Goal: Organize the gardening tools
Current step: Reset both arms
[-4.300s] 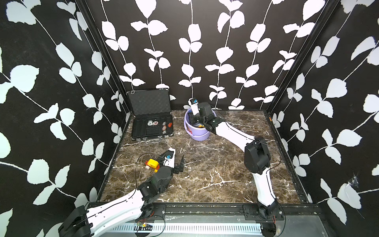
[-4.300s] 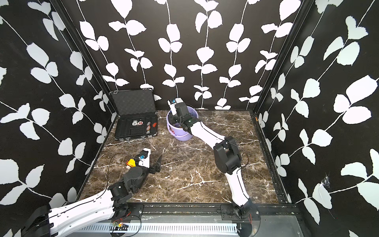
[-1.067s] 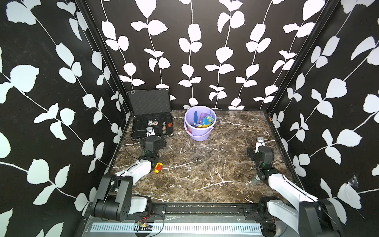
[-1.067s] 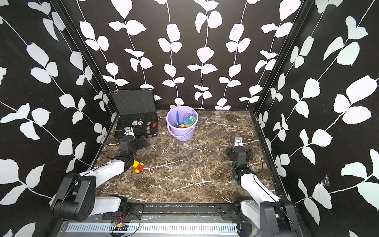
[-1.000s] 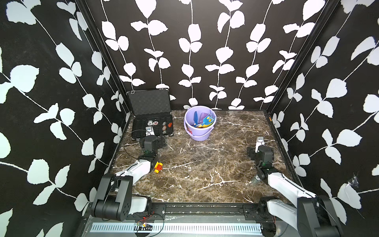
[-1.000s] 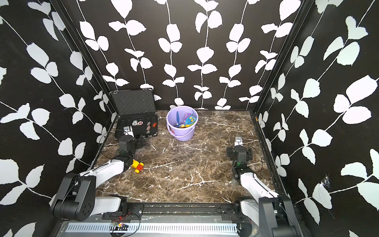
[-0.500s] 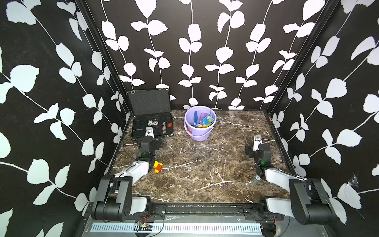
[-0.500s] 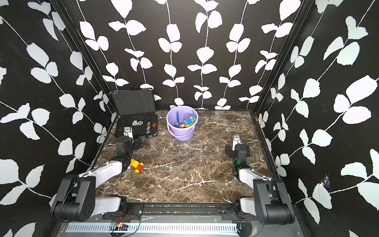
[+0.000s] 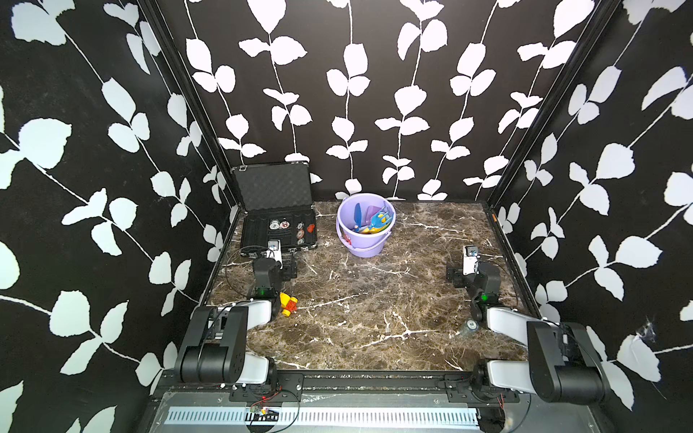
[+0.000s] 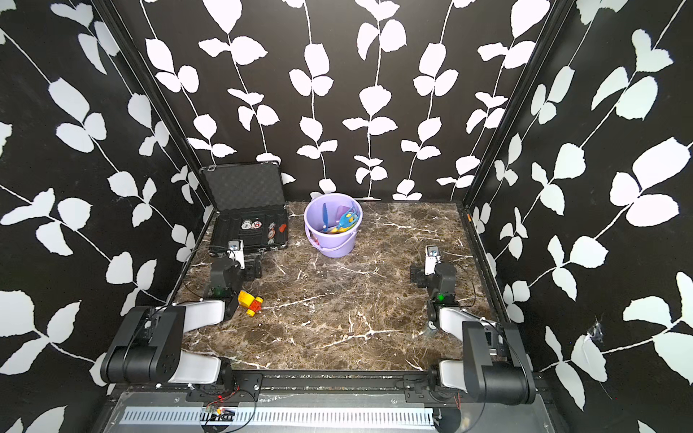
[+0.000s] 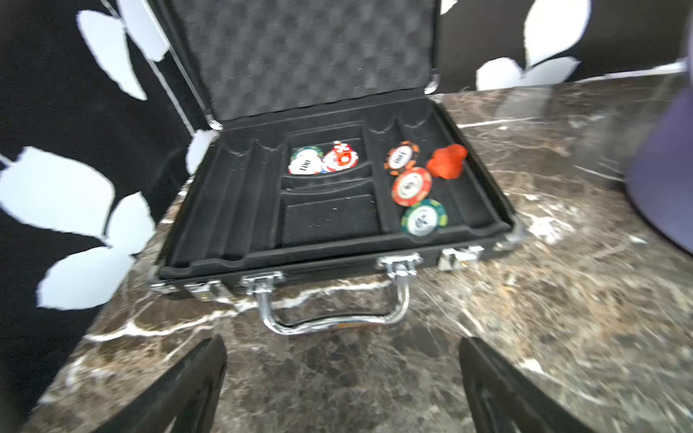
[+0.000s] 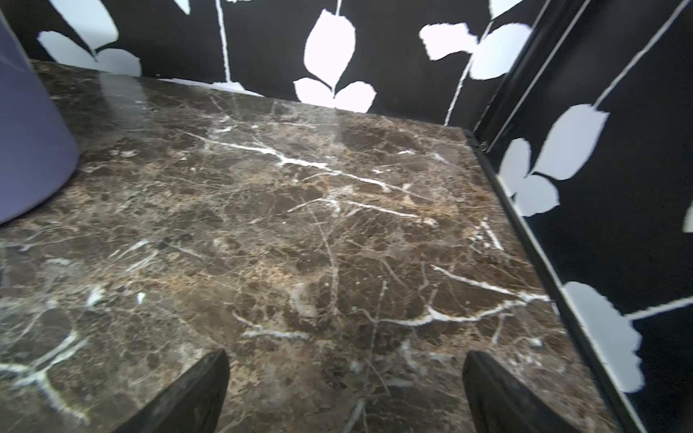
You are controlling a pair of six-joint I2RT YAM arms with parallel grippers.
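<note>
**Finding the gardening tools [image 9: 371, 222] gathered in the bucket [image 9: 362, 245], with left hand [image 9: 290, 268] and right hand [image 9: 454, 278] spread wide**

Looking through both top views: seeing the gardening tools bunched inside the lavender bucket, with blue, light blue, yellow and purple pieces leaning together, too small to count. Placing the bucket upright near the back edge of the marbled desk [image 9: 375, 303], just beside an open black case [image 9: 273, 187] with its lid raised. Spotting the left hand low over the desk just in front of that case, and the right hand near the desk's right edge, well apart from the bucket. Noting a yellow-and-red toy vehicle [image 9: 288, 303] on the desk beside the left forearm.

Turning to the left wrist view: showing the left hand [image 11: 341, 393] wide, its dark fingers [image 11: 180, 390] far apart with only bare desk between them, facing the case's chrome handle [image 11: 333, 311]. Picking out poker chips [image 11: 410, 185] in two of the tray's compartments, and a blurred slice of bucket wall [image 11: 667, 168] at the frame's edge.

Turning to the right wrist view: showing the right hand [image 12: 345, 393] equally wide, fingers [image 12: 187, 393] apart over bare marbled desk, gripping nothing. Catching only the bucket's outer wall [image 12: 30, 131] at the frame's edge, with the tools inside hidden from here.
</note>
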